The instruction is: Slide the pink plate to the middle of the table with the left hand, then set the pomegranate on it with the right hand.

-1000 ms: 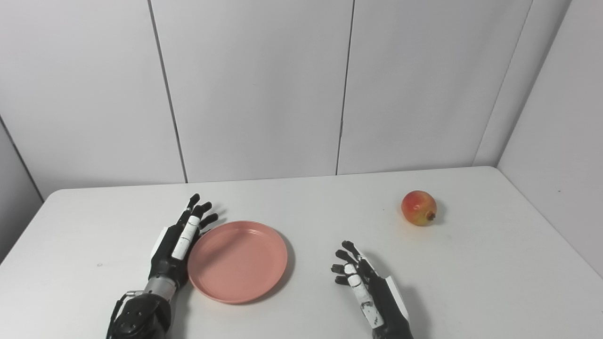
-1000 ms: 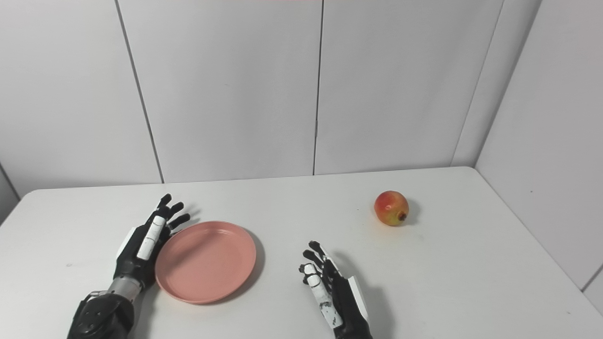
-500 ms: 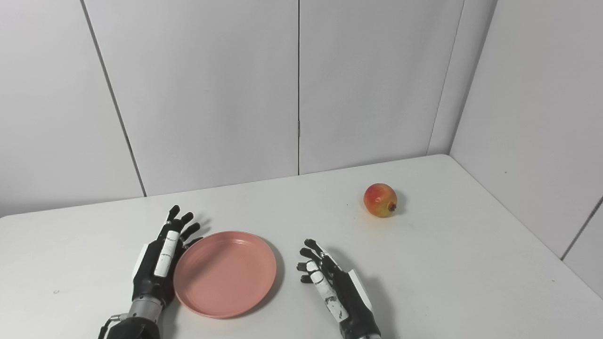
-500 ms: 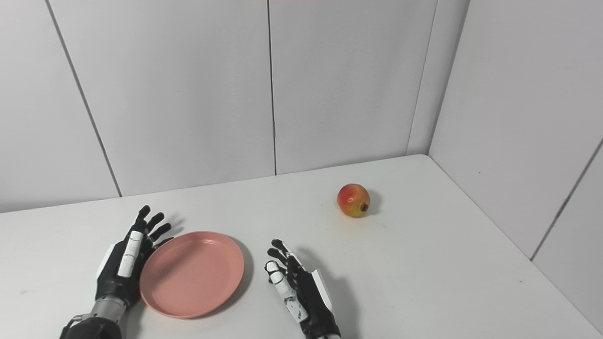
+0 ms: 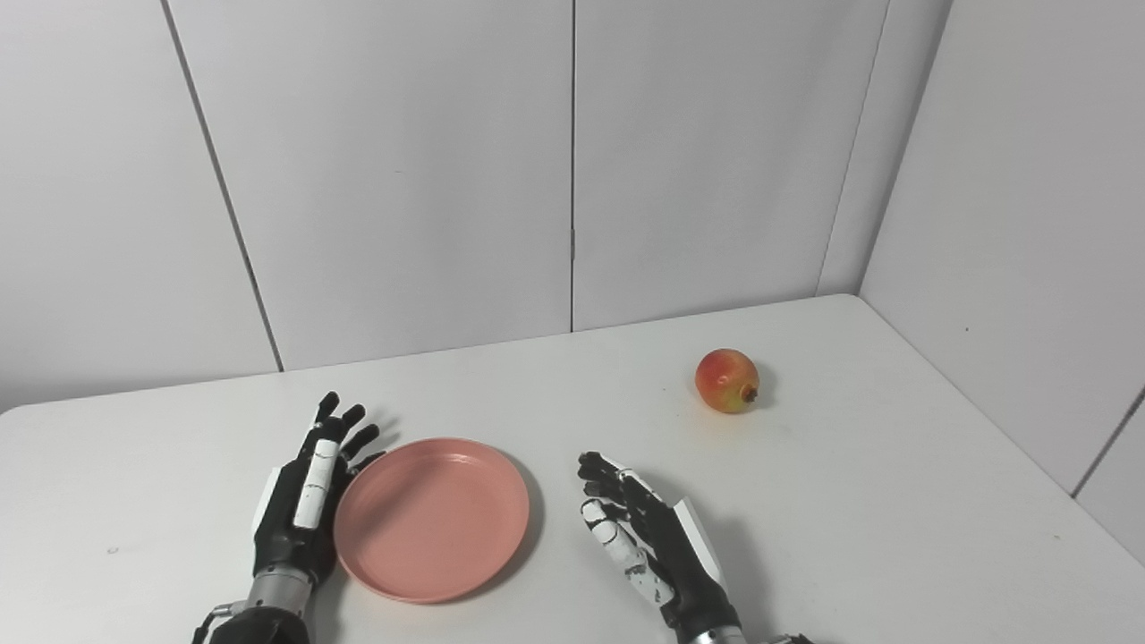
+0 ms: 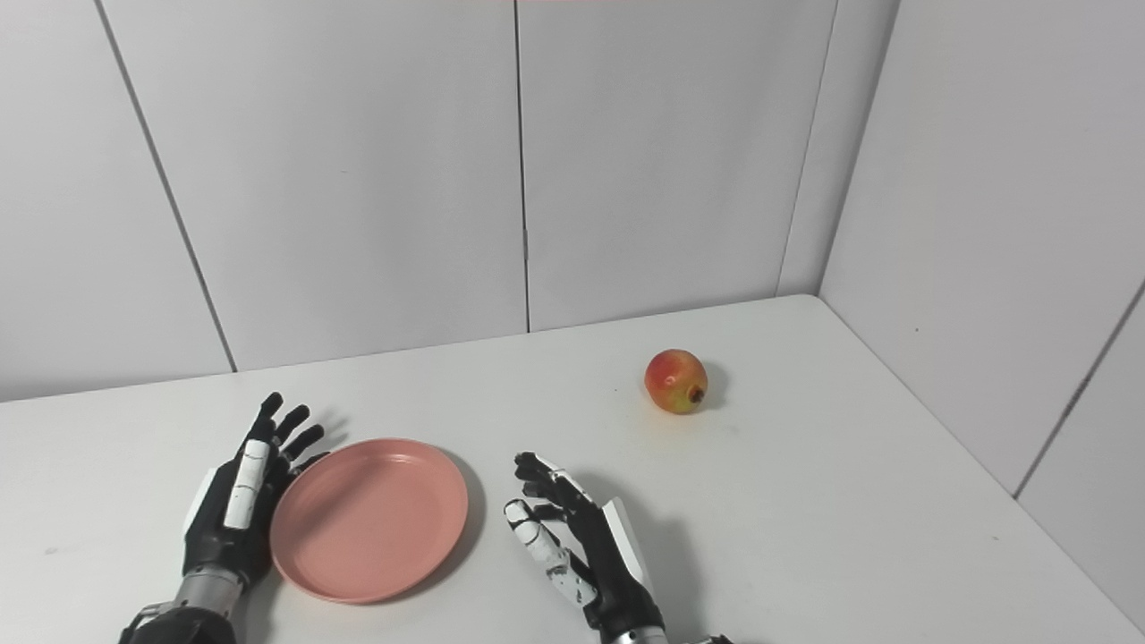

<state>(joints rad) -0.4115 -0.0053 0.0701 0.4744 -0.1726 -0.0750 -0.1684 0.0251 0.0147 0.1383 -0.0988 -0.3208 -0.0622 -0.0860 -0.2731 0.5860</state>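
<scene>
A pink plate lies flat on the white table, left of centre and near the front edge. My left hand rests open against the plate's left rim, fingers stretched toward the back. A red-yellow pomegranate sits alone at the back right of the table. My right hand hovers open just right of the plate, palm turned left, well short of the pomegranate. Both hands hold nothing.
Grey wall panels close the table's back and right side. The table's right edge runs diagonally toward the front. Bare tabletop lies between the plate and the pomegranate.
The camera has swung right, shifting the whole picture left. My right hand has lifted slightly and rolled its palm toward the plate. The plate, left hand and pomegranate stay put on the table.
</scene>
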